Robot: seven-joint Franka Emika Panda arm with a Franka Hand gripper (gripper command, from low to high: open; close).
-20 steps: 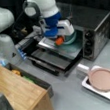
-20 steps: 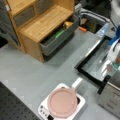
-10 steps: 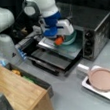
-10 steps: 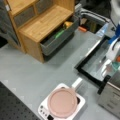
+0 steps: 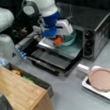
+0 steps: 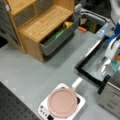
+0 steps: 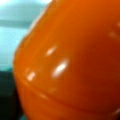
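Your gripper point(image 5: 59, 37) hangs over the pulled-out oven tray point(image 5: 69, 50), and I can't tell how far its fingers are spread, but the orange thing point(image 5: 58, 40) sits right at their tips, beside the teal bowl point(image 5: 70, 39), so close it fills the wrist view point(image 7: 70, 65).

An orange object point(image 5: 58, 40), smooth and glossy with a rounded shape, sits right at the hand point(image 5: 59, 37), at the edge of a pale green bowl point(image 5: 70, 39). In the wrist view the orange object point(image 7: 72, 65) fills nearly the whole frame, with bright highlights on its skin and a faint seam running round its lower part. The bowl is shallow and round, and rests upright on the tray point(image 5: 67, 50) pulled out over the open door of a toaster oven point(image 5: 93, 29).
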